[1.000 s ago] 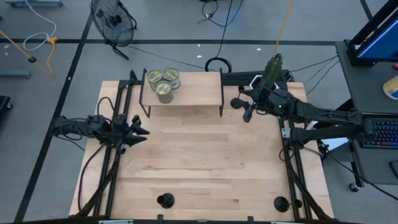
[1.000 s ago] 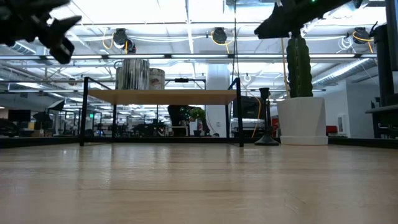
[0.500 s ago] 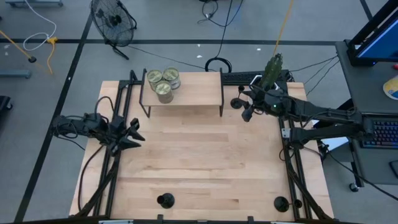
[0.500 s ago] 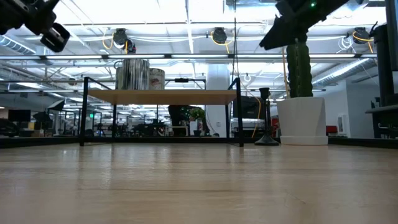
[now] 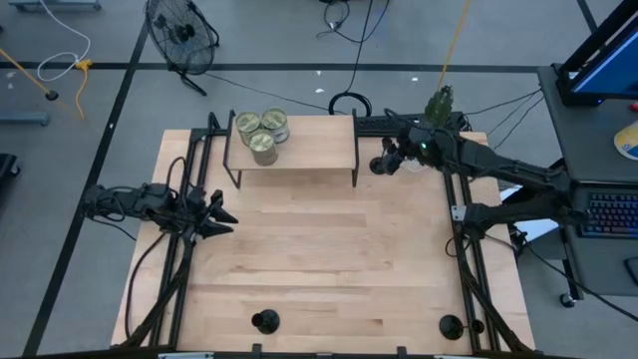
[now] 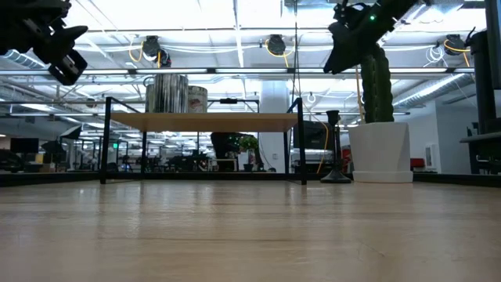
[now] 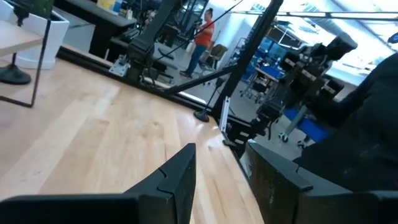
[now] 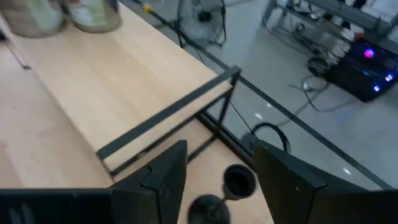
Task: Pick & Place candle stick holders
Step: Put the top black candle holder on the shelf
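a: high view first — which holder are you after, and which way is it from you?

b: my right gripper hangs over the far right of the table, just right of the shelf. the holder stands right under me; from my wrist i look down into its cup, between my fingers. its long axis is upright, so i judge the move is a straight drop with the jaws either side of the stem.

a: hand state?

b: partly open, nothing in it. my left gripper waits at the left edge, fingers narrowly parted, empty.

a: the other holders?

b: two stand at the near edge: one left of centre, one toward the right. both are well apart from either hand, and the far one is plainly mine.

a: what is it like to grip?

b: black, probably metal: flat round base, thin stem, small cup. the low view shows it beside the white cactus pot. smooth and slim; i'd expect it to tip if caught off centre. the table is pale wood, the shelf wood on a thin black frame with tins on top.
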Robot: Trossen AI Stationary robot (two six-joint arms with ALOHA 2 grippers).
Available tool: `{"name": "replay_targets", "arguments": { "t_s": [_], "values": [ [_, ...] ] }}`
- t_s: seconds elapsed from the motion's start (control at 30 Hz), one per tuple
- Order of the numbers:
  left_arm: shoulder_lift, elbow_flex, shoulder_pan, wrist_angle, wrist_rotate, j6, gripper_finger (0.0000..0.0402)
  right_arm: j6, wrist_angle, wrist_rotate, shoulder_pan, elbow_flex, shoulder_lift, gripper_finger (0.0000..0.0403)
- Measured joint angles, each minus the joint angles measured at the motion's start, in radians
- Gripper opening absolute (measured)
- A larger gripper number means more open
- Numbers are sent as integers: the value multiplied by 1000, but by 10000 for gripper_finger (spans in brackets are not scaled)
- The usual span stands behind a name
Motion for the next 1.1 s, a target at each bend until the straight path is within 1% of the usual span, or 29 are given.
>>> {"name": "replay_targets", "arguments": {
  "t_s": [0.17, 0.3, 0.37, 0.47, 0.63, 0.7, 0.83, 1.1],
  "values": [
    [0, 0, 0, 0, -6, 30, 143, 48, -184, -6, -46, 151, 103, 180],
    [0, 0, 0, 0, -6, 45, 143, 36, -226, -86, -82, 209, 160, 180],
    [0, 0, 0, 0, -6, 45, 143, 0, -229, -109, -99, 218, 181, 180],
    [0, 0, 0, -10, -6, 43, 143, -60, -231, -110, -130, 223, 204, 180],
    [0, 0, 0, -16, -6, 42, 143, -204, -236, -183, -183, 223, 219, 180],
    [0, 0, 0, -16, -6, 42, 143, -254, -236, -190, -200, 223, 219, 180],
    [0, 0, 0, -17, -6, 47, 143, -289, -239, -239, -228, 223, 219, 180],
    [0, 0, 0, -17, -6, 78, 143, -319, -259, -236, -239, 195, 222, 180]
  ]
}}
